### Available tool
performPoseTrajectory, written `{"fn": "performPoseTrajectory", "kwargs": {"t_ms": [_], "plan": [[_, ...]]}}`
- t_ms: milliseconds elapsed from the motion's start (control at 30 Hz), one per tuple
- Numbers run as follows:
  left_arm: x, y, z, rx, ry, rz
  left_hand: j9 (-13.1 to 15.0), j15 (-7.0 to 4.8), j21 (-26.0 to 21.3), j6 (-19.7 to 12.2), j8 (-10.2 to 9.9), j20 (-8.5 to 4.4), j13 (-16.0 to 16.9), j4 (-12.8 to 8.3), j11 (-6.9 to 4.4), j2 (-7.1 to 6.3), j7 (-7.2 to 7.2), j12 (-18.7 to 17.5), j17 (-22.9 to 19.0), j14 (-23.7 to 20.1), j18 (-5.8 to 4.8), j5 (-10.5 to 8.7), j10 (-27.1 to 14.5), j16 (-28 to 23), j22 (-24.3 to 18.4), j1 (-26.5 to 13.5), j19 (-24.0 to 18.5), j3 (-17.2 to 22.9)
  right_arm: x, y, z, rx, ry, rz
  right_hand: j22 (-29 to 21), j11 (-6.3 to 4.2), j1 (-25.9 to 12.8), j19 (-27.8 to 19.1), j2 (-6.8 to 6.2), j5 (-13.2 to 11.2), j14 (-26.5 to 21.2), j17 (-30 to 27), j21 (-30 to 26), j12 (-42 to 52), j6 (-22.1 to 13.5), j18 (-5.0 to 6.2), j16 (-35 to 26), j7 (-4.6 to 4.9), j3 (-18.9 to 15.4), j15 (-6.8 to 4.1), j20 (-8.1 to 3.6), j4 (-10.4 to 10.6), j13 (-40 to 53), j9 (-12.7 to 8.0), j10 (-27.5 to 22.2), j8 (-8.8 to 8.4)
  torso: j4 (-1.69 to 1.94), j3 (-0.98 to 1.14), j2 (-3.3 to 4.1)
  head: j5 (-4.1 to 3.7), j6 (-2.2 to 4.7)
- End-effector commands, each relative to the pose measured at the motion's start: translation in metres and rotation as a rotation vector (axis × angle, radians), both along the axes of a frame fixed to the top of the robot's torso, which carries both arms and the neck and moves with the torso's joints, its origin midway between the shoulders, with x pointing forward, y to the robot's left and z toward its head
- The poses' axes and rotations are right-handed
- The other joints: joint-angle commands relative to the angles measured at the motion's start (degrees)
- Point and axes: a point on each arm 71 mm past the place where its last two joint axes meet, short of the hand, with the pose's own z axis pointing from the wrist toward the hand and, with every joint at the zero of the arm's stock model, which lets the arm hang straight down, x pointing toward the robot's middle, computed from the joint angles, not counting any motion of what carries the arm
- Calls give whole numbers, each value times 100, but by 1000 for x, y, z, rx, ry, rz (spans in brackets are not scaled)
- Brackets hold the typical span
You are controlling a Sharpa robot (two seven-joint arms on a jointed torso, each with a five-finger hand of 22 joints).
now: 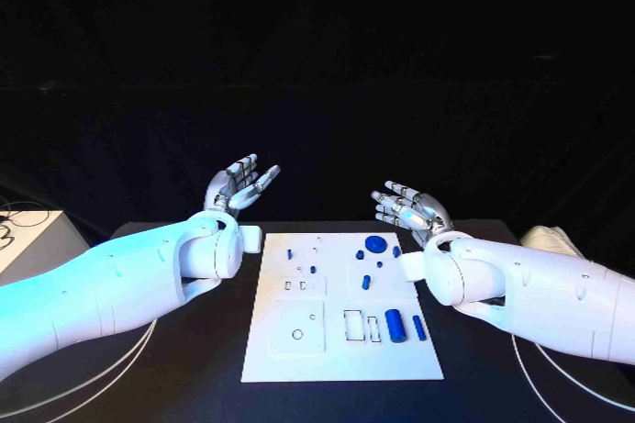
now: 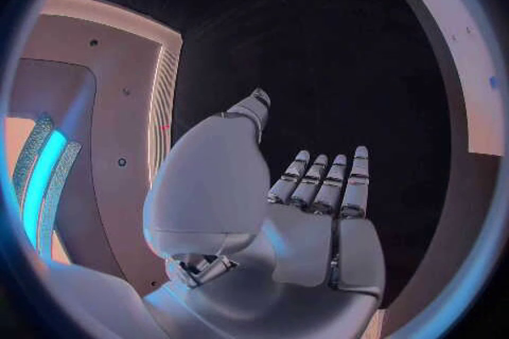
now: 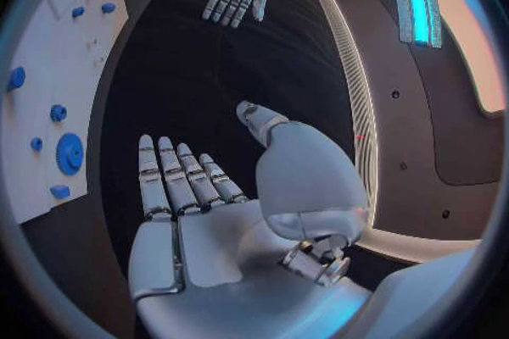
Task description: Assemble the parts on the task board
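**Hovering empty-handed above the far end of the board**

Raised off the black table [image 1: 198, 350], both hands, palms facing each other and fingers spread, holding nothing. Left hand [image 1: 239, 186] lifted beyond the far left corner of the task board [image 1: 294, 368], well apart from it; in the left wrist view [image 2: 302, 220], fingers straight and side by side, thumb off to one side, nothing in the palm. Right hand [image 1: 413, 210] up near the far right corner of the board, just beyond the round blue disc [image 1: 376, 244]; from the right wrist view [image 3: 212, 212], same flat, unloaded palm.

Lying flat in the middle of the table between the 2 arms, the white board. Scattered mostly over its right half, the blue parts: disc and several small pegs [image 1: 365, 282] toward the far end, a thick blue cylinder [image 1: 395, 326] and a slimmer blue rod [image 1: 419, 328] side by side near the close end, beside white rectangular recesses [image 1: 353, 326]. Untouched by either hand, every part.
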Motion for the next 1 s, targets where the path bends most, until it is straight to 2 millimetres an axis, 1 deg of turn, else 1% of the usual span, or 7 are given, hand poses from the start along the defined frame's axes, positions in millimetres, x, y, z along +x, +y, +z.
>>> {"fn": "performPoseTrajectory", "kwargs": {"t_ms": [33, 267, 300, 567, 633, 767, 1000], "plan": [[5, -6, 6, -41, -33, -107, 20, 60, 28, 107, 56, 64, 15, 87, 42, -32, 456, 45, 19, 102, 121, 41, 108, 44, 16, 335, 118, 60, 3, 10, -1, -6, 55, 180, 56, 29, 501, 407, -75, -97, 420, 52, 100, 57, 331, 161, 76, 819, 133, 20, 39, -149, 32, 60, 391, 86, 0, -2, 0, 0, -2], [7, -6, 8, -42, -38, -111, 34, 85, 35, 172, 75, 90, 19, 82, 69, -22, 485, 51, 25, 154, 140, 41, 139, 57, 20, 358, 114, 56, 8, 10, 0, -26, 71, 224, 99, -77, 1000, 1127, -254, -160, 1873, 215, 284, 179, 1409, 306, 321, 744, 150, -134, 33, -551, 118, 252, 1959, 340, 0, -2, 0, 0, -2], [-4, 9, 10, -28, -39, -124, 45, 108, 46, 221, 90, 109, 22, 81, 77, -8, 495, 56, 34, 210, 144, 41, 174, 69, 27, 373, 142, 62, 16, -11, 16, -229, -103, 217, 97, -118, 1072, 1174, -264, -164, 1950, 222, 290, 238, 1705, 332, 333, 712, 180, -164, 32, -617, 143, 307, 2353, 418, 45, -6, 133, -73, -113], [-17, 12, 16, -35, -36, -179, 160, 193, 259, 762, 265, 130, 49, 68, 204, 51, 592, 90, 168, 1054, 52, 36, 532, 249, 130, 412, 784, 77, 19, -23, 34, -467, -263, 273, 161, -363, 1247, 1956, -392, -240, 2783, 325, 548, 245, 3027, 489, 596, 506, 515, -431, -56, -853, 121, 491, 3241, 728, 130, 7, 290, -153, -142], [-21, 12, 18, -38, -37, -193, 246, 44, 511, 1163, 408, 118, 110, 39, 349, 94, 690, 211, 318, 1910, 175, 33, 1262, 493, 258, 440, 1622, 123, 20, -26, 39, -528, -299, 286, 159, -406, 1241, 2102, -441, -249, 2959, 351, 596, 206, 3145, 490, 647, 474, 634, -486, -111, -870, 121, 486, 3401, 738, 147, 7, 331, -175, -146], [-30, 14, 22, -42, -47, -204, 437, -146, 881, 2084, 738, 97, 221, -44, 281, 126, 670, 522, 551, 3002, 420, 40, 2912, 947, 398, 484, 2241, 220, 22, -30, 48, -635, -360, 302, 175, -494, 1233, 2366, -515, -270, 3283, 443, 701, 175, 3349, 493, 762, 408, 804, -597, -220, -882, 125, 495, 3665, 783, 196, 2, 428, -242, -126], [-46, 16, 31, -58, -50, -231, 520, -365, 1294, 2673, 887, -11, 193, -202, 122, 74, 602, 555, 852, 3719, 529, 37, 3477, 1325, 553, 480, 2759, 413, 25, -33, 60, -838, -441, 328, 496, -741, 1313, 3302, -589, -328, 4439, 963, 1398, 158, 3801, 469, 1331, 223, 693, -1032, -681, -932, 132, 580, 4327, 930, 269, -15, 596, -350, -84]]}}
